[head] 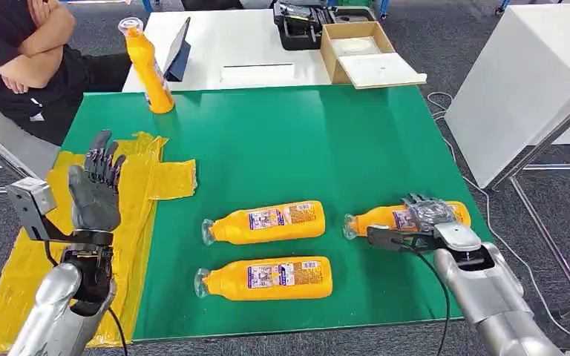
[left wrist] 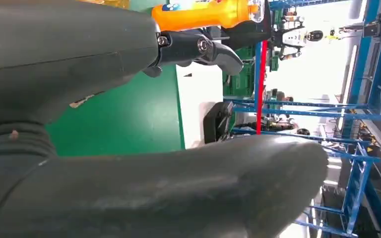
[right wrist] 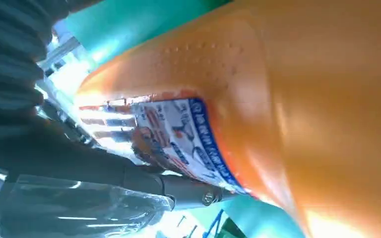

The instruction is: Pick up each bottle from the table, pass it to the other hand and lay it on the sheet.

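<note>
Right hand [head: 424, 215] is open over the lying bottle [head: 386, 218] on the green table [head: 282, 141].
Its fingers reach over the bottle's body; left hand [head: 95, 189] stands raised, fingers spread, holding nothing, above the yellow sheet [head: 148, 178].

A broad stretch of bare green worktop [head: 282, 141] is left open between the upright orange plastic bottle [head: 148, 68] at the far edge and the two orange bottles lying on their sides, the farther [head: 266, 222] and the nearer [head: 267, 279]. Beside these, toward the worktop's right edge, a third lying orange bottle [head: 386, 217] is covered by the right hand [head: 424, 216]. The crumpled yellow plastic sheet [head: 159, 178] at the left edge is overhung by the raised left hand [head: 96, 189].
</note>
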